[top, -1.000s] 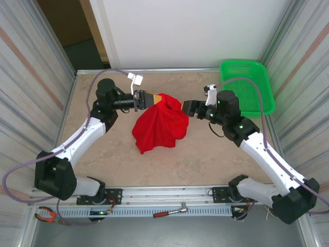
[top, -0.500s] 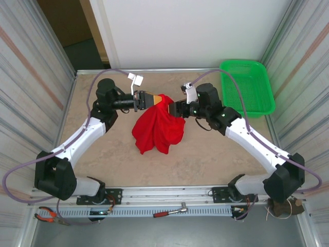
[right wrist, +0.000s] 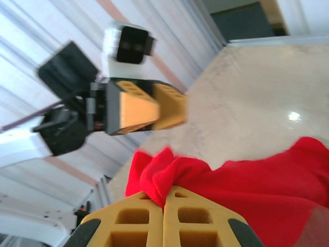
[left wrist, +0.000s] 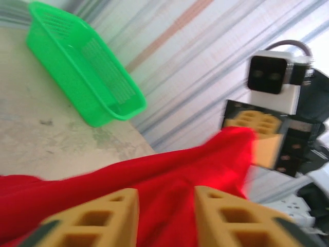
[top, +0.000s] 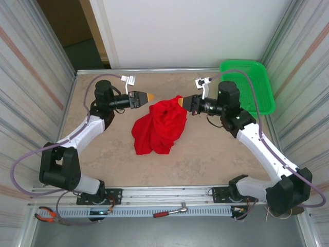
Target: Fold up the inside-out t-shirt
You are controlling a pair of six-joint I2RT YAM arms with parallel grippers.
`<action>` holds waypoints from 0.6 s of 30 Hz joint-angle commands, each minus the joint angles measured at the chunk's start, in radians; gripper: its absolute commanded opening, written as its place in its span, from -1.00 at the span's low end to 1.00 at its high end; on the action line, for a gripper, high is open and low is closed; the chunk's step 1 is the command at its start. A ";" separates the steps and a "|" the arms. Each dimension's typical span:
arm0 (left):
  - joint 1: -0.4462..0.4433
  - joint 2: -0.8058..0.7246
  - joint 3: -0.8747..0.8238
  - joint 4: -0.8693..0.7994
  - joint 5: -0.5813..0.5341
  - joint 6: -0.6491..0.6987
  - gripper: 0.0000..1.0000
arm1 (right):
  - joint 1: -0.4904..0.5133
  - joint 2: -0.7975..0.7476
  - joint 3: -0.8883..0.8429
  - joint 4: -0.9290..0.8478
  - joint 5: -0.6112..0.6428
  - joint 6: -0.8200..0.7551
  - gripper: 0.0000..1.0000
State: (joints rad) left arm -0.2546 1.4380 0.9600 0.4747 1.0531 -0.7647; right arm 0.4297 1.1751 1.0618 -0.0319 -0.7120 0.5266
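The right gripper (top: 181,101) is pinching the t-shirt (top: 159,123); the left gripper (top: 149,96) is gaping open
Hanging from one pinch, the cloth is likely risking slipping or bunching

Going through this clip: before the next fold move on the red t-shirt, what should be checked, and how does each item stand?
1. Right gripper shut on the t-shirt: ok, cloth is pinched between its fingers.
2. Left gripper gripping cloth: not ok, jaws stand apart with nothing pinched.
3. Shirt lying flat on the table: not ok, it is a bunched heap with one end lifted by the right gripper.
4. Green basket away from the shirt: ok, it sits at the far right corner, apart from the cloth.
5. Which part of the shirt the right gripper holds: cannot tell.
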 commanded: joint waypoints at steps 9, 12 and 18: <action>-0.234 -0.452 -0.178 -0.323 -0.711 0.213 0.26 | -0.012 0.017 -0.023 0.138 -0.107 0.104 -1.00; -0.392 -0.541 -0.276 -0.255 -0.896 0.125 0.28 | -0.014 0.018 -0.031 0.129 -0.076 0.105 -1.00; -0.632 -0.507 -0.368 -0.072 -1.083 -0.006 0.35 | -0.015 0.045 -0.026 0.097 -0.013 0.105 -1.00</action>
State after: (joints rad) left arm -0.8360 0.8852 0.6235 0.3195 0.1493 -0.7029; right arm 0.4229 1.2083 1.0294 0.0559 -0.7544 0.6193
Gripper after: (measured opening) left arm 0.672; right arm 0.052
